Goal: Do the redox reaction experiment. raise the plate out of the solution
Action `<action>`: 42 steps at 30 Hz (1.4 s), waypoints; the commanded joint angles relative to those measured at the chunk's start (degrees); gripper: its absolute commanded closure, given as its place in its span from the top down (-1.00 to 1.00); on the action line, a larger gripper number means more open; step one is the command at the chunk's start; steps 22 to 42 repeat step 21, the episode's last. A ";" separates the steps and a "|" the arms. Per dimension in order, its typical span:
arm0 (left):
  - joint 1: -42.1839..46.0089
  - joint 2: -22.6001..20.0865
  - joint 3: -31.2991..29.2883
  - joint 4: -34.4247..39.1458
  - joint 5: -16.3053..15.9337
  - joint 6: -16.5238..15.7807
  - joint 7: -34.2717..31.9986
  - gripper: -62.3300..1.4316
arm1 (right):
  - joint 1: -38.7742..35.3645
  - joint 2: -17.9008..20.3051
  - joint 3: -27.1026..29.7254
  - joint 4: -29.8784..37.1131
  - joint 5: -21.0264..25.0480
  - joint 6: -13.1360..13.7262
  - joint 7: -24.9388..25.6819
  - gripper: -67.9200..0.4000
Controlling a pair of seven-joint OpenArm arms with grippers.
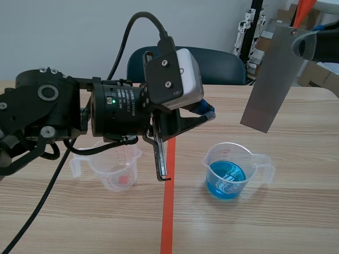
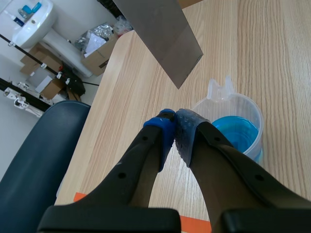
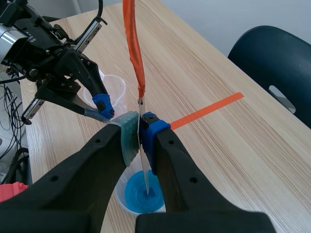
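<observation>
We had the metal plate (image 1: 274, 79) pinched in our right gripper (image 3: 140, 128), clear above the beaker of blue solution (image 1: 228, 172) on the table's (image 1: 296, 222) right half. Our left gripper (image 2: 174, 121) hovered closed and empty.

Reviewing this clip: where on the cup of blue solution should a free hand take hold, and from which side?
Probably the handle, approached from the right arm's side: it juts out that way from the upright cup, and a side grip stays clear of the liquid and of the plate hanging above. The right hand is shut on that plate, so not free.
</observation>
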 commanded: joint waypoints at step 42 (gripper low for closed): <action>-0.81 0.44 -0.04 0.24 -0.81 0.31 -0.81 -0.87 | 0.83 0.79 1.29 0.26 1.03 0.20 0.33 -0.98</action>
